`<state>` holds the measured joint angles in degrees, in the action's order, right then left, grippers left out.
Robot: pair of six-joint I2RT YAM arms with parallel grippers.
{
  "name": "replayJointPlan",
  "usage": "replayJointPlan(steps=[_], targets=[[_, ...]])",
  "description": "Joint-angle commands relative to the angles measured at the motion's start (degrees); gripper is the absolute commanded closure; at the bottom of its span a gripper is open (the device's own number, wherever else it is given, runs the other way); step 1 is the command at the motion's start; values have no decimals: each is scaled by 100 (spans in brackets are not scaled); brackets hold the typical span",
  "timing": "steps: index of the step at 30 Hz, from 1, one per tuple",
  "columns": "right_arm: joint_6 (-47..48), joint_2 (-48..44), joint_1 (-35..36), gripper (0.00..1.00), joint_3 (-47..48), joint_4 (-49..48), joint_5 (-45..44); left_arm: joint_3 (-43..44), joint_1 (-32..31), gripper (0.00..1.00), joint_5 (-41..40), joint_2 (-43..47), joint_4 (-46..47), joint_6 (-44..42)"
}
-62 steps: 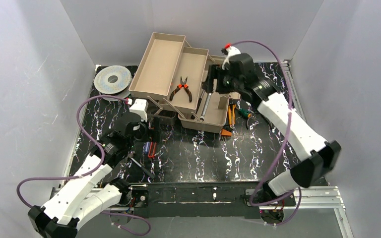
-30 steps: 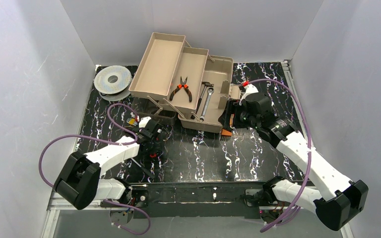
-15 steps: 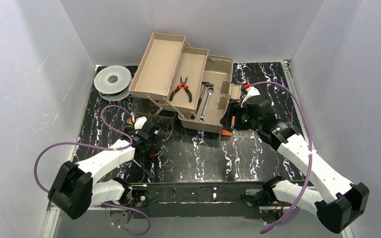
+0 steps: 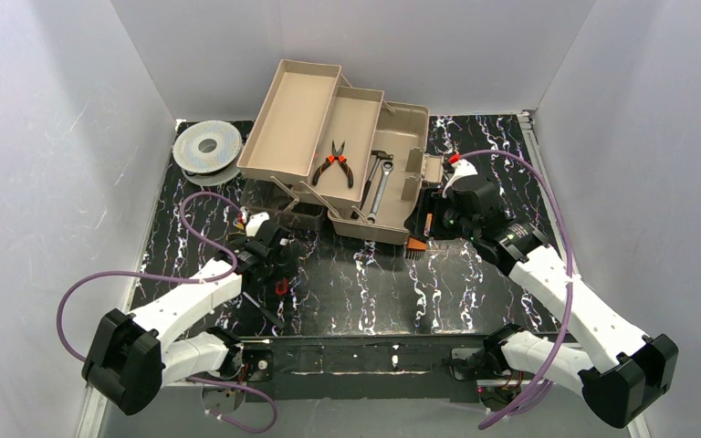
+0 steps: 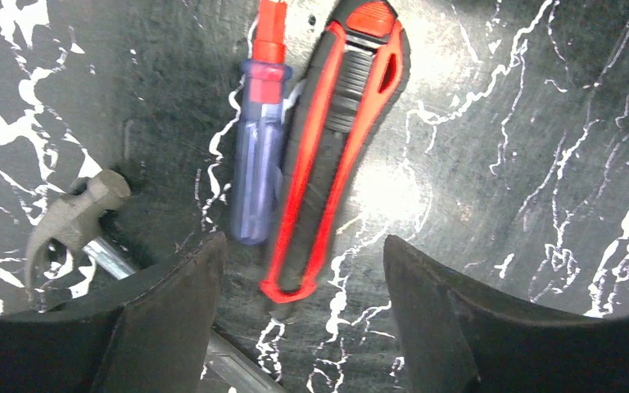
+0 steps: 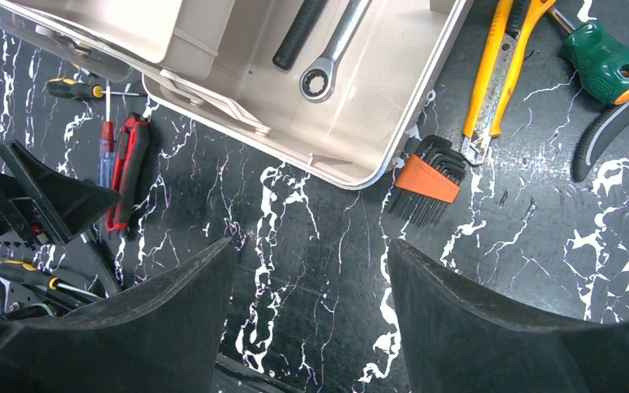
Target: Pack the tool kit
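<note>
- Since the earliest frame, R arm has pulled off the toolbox (image 4: pixel 392 196) and come down beside its right wall. L arm has come down low over the loose tools. Over the last half-sec R arm looks unchanged and L arm shifted only slightly.
- L gripper (image 5: pixel 303 246): jaws apart, nothing btw them. It hovers over a red/black utility knife (image 5: pixel 336 155) and a blue-handled screwdriver (image 5: pixel 254 172), which lie side by side, touching.
- R gripper (image 6: pixel 311 246): jaws wide, empty, above the table (image 4: pixel 365 274), near the orange hex-key set (image 6: pixel 426 176).
- Toolbox sits rear-centre w/ trays fanned open to the left-rear. Orange pliers (image 4: pixel 333 162) are in the mid tray, ratchet wrench (image 6: pixel 328 57) in the bottom bin. Grey spool (image 4: pixel 207 146) is apart, to the left.
- Risk 1: knife + screwdriver both sit inside L jaw span, so closing could catch both or squeeze one out sideways.
- Risk 2: hammer (image 5: pixel 74 221) lies just by one L finger (image 5: pixel 172 319). That finger may land on the shaft on the way down and stop short or tilt the grip.
- Risk 3: pads meeting the knife off-centre may skid it across the table.
- Progress, my guess: early-mid, w/ several tools not yet in the box.
</note>
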<state>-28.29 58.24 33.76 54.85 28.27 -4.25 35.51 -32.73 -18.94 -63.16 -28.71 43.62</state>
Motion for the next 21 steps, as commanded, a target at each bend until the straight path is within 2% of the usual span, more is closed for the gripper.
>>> replayJointPlan(steps=[1,3,6,10,13,17,21], targets=[[18,7,-12,25,41,-232,36,-86,10,24,396,-88,87,87],[68,20,-13,25,90,-175,-69,-144,12,13,446,-191,102,183],[134,10,-18,25,156,-97,-181,-140,5,13,485,-169,94,102],[120,-8,-24,25,138,-116,-139,-37,-73,27,449,70,96,-273],[49,18,-27,25,89,-169,-55,76,-185,34,276,140,54,-513],[-13,58,-32,25,52,-185,29,259,-230,35,-177,144,-180,-730],[-15,32,-27,25,52,-179,6,383,-236,35,-168,-13,-140,-990]])
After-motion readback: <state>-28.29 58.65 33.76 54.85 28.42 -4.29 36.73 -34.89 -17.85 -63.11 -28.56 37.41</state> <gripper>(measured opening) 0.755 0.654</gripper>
